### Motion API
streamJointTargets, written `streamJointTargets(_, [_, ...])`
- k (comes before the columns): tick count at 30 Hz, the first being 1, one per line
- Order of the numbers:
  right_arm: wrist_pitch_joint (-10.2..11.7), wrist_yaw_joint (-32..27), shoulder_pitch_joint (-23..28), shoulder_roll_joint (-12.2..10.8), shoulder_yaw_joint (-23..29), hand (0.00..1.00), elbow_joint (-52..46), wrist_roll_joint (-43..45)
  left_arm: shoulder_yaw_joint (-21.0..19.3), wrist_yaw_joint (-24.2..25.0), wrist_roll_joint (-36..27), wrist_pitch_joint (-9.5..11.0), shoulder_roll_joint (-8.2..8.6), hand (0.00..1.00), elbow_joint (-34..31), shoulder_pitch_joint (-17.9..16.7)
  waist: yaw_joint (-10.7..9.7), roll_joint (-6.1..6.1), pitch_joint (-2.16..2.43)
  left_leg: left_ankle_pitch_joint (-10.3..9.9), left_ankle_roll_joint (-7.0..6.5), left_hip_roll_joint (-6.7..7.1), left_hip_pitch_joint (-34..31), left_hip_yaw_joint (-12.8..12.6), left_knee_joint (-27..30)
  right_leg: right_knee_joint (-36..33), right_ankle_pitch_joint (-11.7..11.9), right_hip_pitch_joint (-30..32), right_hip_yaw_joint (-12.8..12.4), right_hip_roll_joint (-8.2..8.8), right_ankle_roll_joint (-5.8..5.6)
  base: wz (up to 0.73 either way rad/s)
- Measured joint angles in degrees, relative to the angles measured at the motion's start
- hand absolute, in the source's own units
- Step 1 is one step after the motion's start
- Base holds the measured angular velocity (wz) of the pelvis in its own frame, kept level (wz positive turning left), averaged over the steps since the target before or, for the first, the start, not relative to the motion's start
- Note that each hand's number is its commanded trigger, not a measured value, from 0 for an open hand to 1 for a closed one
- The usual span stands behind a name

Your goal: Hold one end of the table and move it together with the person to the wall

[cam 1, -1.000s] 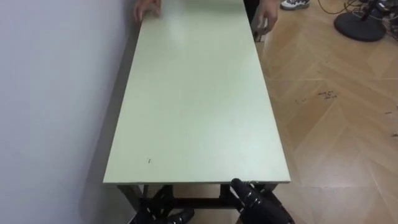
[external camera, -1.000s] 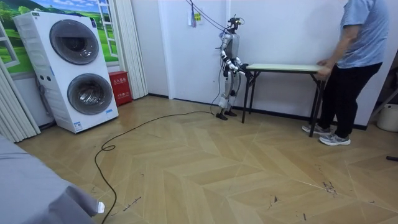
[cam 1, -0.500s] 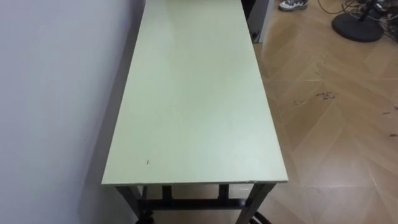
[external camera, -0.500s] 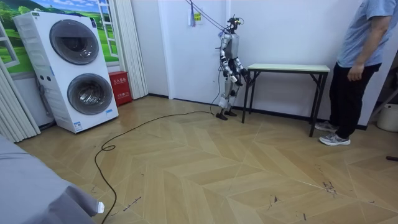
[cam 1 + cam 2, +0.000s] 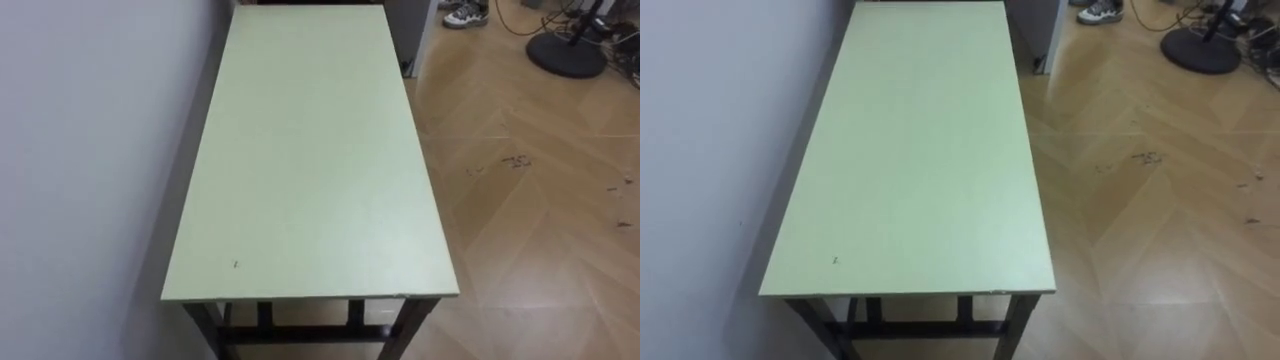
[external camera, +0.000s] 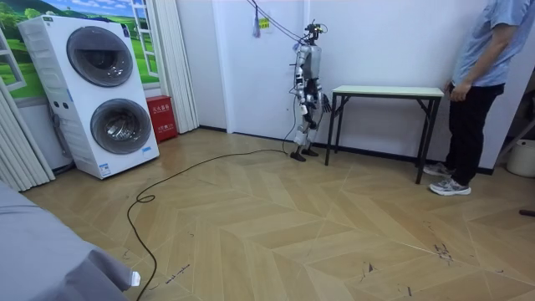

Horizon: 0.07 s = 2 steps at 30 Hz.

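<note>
Since a second before, the person [image 6: 481,75] had taken both hands off the far end of the desk [image 5: 310,150]. The right robot hand [image 6: 318,103], which had shown under the near edge, had dropped out of the eye views. The desk itself stood where it had been. It rested on the wooden floor [image 5: 530,220] with its legs down, its long left side close against the white wall [image 5: 90,150] and its pale green top level. The robot stood upright at the desk's near short end, facing along it, just short of the edge. In the room view the right robot hand and the left robot hand [image 6: 308,96] were drawn in before its waist, apart from the desk's edge. Whether either was spread or curled could not be told from there. The person stood just past the desk's far end, turned toward it, with one hand [image 6: 456,87] at hip height and clear of the desktop. A light shoe [image 5: 462,14] showed on the floor beyond the desk's far right corner. A round black stand base [image 5: 566,55] lay farther out to the right of that corner. Well away from the desk's near end, behind the robot, two white washing machines [image 6: 92,92] stood stacked, with a red box [image 6: 160,117] beside them on the side nearer the desk.
</note>
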State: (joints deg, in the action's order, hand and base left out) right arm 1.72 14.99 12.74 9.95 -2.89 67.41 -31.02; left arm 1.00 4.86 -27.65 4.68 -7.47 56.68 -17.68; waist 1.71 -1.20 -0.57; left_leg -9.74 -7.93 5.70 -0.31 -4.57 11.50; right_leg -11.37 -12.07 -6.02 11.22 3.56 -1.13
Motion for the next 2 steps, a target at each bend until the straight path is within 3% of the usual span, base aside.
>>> streamJointTargets(2, [0.1,-0.6,-0.1,-0.3,1.1,0.00,1.0,0.0,-1.0,-1.1,0.9,0.0,0.29,0.00,0.7,0.0,0.0,0.06,0.14,0.0,0.00,0.00,-0.1,0.0,-0.1,0.7,0.2,-0.1,-0.1,-0.10,-0.04,0.00])
